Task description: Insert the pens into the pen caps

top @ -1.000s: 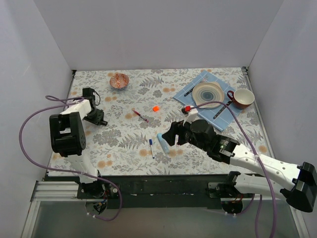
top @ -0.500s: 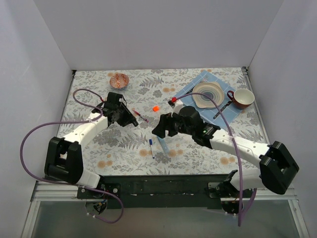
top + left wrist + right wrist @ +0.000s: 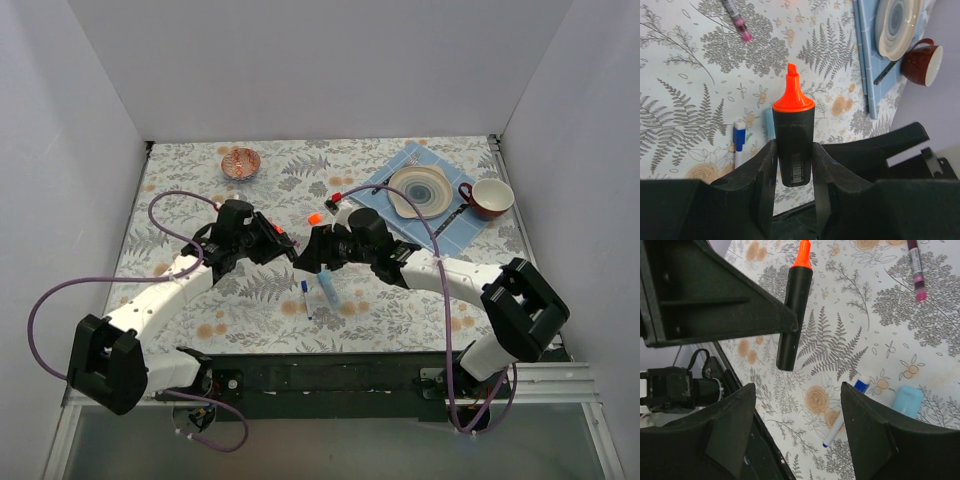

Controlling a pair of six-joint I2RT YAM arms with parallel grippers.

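My left gripper (image 3: 792, 175) is shut on a black marker with an orange tip (image 3: 793, 135), which stands tip up above the middle of the table. My right gripper (image 3: 800, 435) is open and empty, facing that marker (image 3: 794, 315) from close by; the two grippers nearly meet (image 3: 296, 250). An orange cap (image 3: 314, 218) lies just behind them. On the cloth below lie a light-blue marker (image 3: 328, 288), a thin white pen with a blue end (image 3: 305, 297) and a dark-red pen (image 3: 915, 270).
A patterned bowl (image 3: 240, 162) sits at the back left. At the back right, a blue mat (image 3: 400, 215) carries a plate (image 3: 420, 190), dark cutlery (image 3: 445, 225) and a red cup (image 3: 487, 198). White walls enclose the table on three sides.
My left arm swung from the table's left edge to the middle. My right gripper moved left and further back, so the two now face each other closely.
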